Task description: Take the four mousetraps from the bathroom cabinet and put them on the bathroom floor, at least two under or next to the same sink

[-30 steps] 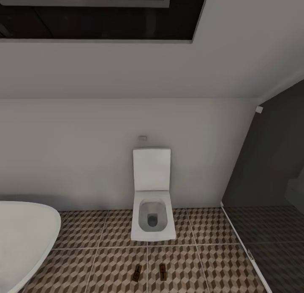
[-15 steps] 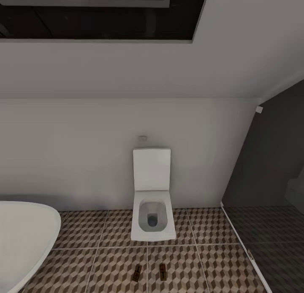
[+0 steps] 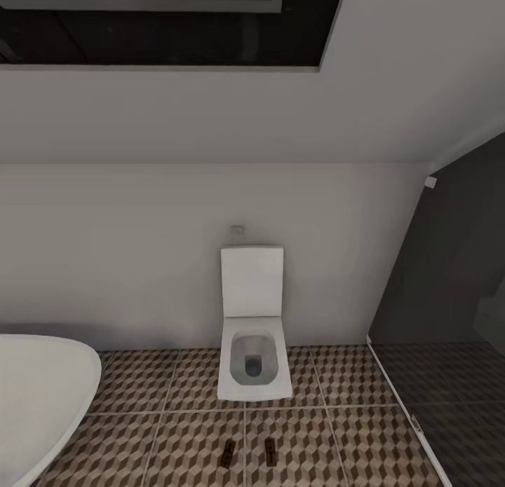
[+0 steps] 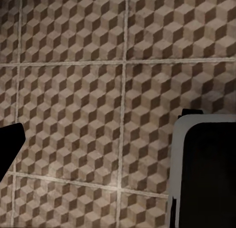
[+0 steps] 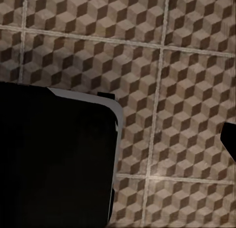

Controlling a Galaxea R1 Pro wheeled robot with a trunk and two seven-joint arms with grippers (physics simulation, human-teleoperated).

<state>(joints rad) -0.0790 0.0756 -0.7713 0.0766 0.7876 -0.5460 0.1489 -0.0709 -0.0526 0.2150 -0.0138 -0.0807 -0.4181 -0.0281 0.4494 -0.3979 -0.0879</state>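
Two mousetraps lie side by side on the patterned bathroom floor [image 3: 175, 445] in front of the toilet, one to the left [image 3: 226, 453] and one to the right [image 3: 270, 452]. Both are small brown boards, too small to show detail. In the left wrist view my left gripper [image 4: 118, 142] hangs over bare floor tiles [image 4: 73, 90], one dark fingertip [image 4: 10, 139] at the picture's edge and nothing between the fingers. My right gripper [image 5: 123, 139] also hangs over floor tiles [image 5: 187, 90], with a dark fingertip [image 5: 229, 137] at the edge. The cabinet and the sink are out of view.
A white toilet [image 3: 253, 333] stands against the far wall. The white bathtub's rim [image 3: 42, 389] fills the lower left. A dark grey tiled area [image 3: 449, 375] lies behind a pale sill on the right. A dark, pale-rimmed block of my own body [image 4: 206, 174] [image 5: 54, 159] is close to each gripper.
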